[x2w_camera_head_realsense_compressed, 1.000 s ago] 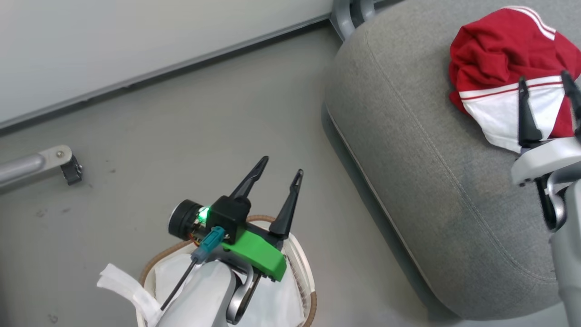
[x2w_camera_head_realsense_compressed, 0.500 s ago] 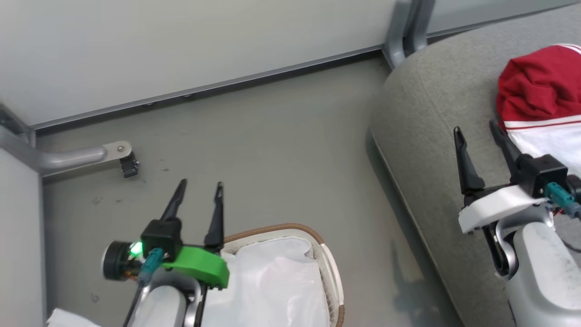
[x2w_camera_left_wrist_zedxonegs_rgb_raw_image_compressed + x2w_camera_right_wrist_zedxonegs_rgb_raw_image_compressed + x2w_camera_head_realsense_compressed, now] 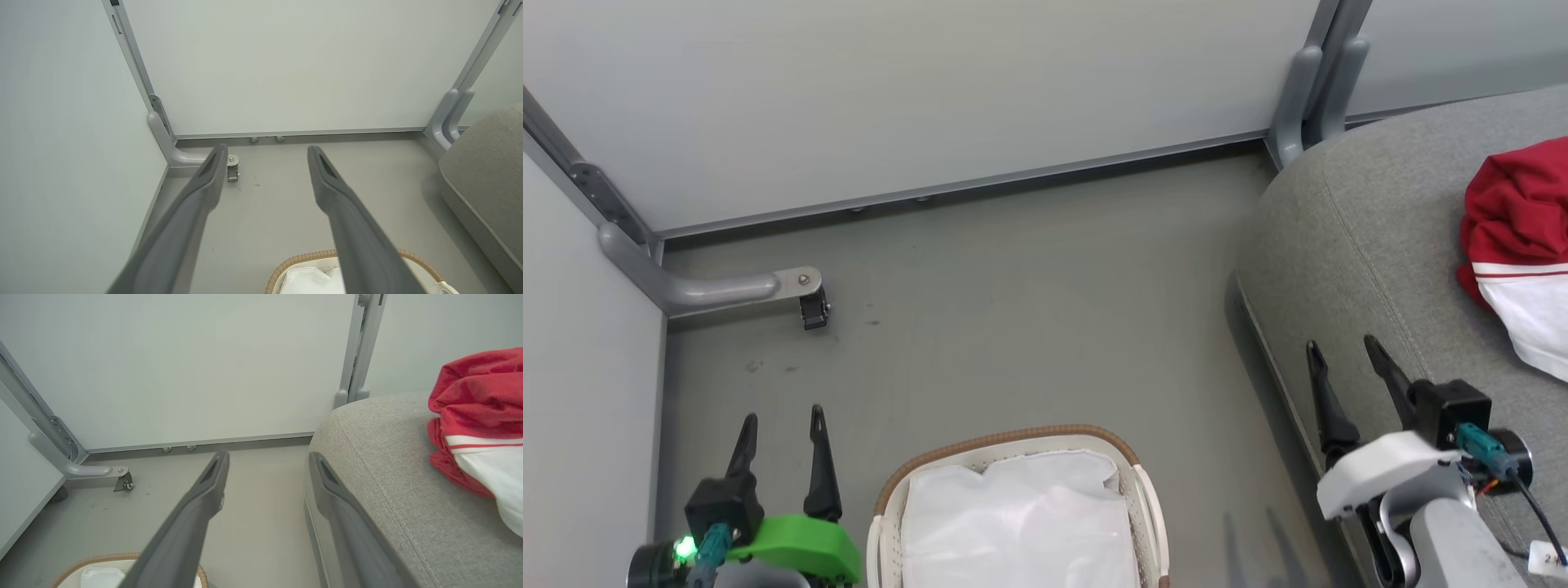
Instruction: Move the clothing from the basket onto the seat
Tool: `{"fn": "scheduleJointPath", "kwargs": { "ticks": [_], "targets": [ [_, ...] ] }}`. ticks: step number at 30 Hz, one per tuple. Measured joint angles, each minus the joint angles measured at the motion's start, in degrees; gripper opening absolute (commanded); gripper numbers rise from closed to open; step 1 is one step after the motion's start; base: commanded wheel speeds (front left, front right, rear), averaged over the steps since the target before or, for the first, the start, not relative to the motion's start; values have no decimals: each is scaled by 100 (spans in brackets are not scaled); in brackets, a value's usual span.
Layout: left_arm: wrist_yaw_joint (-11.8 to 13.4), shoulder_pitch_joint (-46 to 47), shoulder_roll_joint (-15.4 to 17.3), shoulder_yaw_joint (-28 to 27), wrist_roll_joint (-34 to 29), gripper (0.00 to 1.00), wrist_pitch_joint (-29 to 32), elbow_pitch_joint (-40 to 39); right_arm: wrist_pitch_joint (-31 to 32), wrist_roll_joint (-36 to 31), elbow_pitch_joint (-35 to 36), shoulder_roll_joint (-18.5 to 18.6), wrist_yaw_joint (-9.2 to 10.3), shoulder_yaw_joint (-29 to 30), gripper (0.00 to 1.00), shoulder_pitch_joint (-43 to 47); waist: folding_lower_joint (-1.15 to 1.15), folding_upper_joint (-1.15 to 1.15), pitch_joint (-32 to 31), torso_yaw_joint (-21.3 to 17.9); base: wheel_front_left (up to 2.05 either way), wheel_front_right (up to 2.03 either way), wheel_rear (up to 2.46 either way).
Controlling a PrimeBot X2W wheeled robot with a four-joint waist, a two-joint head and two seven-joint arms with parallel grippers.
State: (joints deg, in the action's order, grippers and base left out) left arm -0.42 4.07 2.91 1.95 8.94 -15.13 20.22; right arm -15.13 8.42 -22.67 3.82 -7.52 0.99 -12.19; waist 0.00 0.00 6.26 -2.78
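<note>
The red clothing with its white panel lies bunched on the grey seat at the right edge; the right wrist view shows the clothing resting on the seat. The basket stands on the floor at bottom centre, holding just its white cloth liner, brown rim on top. My left gripper is open, left of the basket, over the floor. My right gripper is open at the seat's near edge, apart from the clothing. In the wrist views each gripper has its fingers spread with nothing between.
Pale partition walls close off the back and left. A grey metal foot with a small caster juts onto the floor at left, and a grey post stands behind the seat's corner. Bare grey floor lies between basket and wall.
The head camera has swung, shifting the whole picture. Both grippers stay open and have drawn back toward the bottom of the view; the right one has come away from the clothing, which rests on the seat.
</note>
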Motion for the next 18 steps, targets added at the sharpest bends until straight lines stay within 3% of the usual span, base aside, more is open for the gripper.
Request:
{"fn": "scheduleJointPath", "kwargs": {
  "ticks": [9,10,18],
  "targets": [
    [-226,-466,-3,-225,307,100,0,55,0,0,-86,-75,0,-47,100,492,0,0,-275,26,0,0,0],
    [-255,-495,-5,-235,367,0,0,53,0,0,-83,-75,0,-51,0,519,0,0,-291,24,0,0,0],
    [-258,-513,-46,-231,626,0,113,332,126,241,-343,-154,-1,-22,0,663,0,0,-308,31,0,0,0]
  ]
}}
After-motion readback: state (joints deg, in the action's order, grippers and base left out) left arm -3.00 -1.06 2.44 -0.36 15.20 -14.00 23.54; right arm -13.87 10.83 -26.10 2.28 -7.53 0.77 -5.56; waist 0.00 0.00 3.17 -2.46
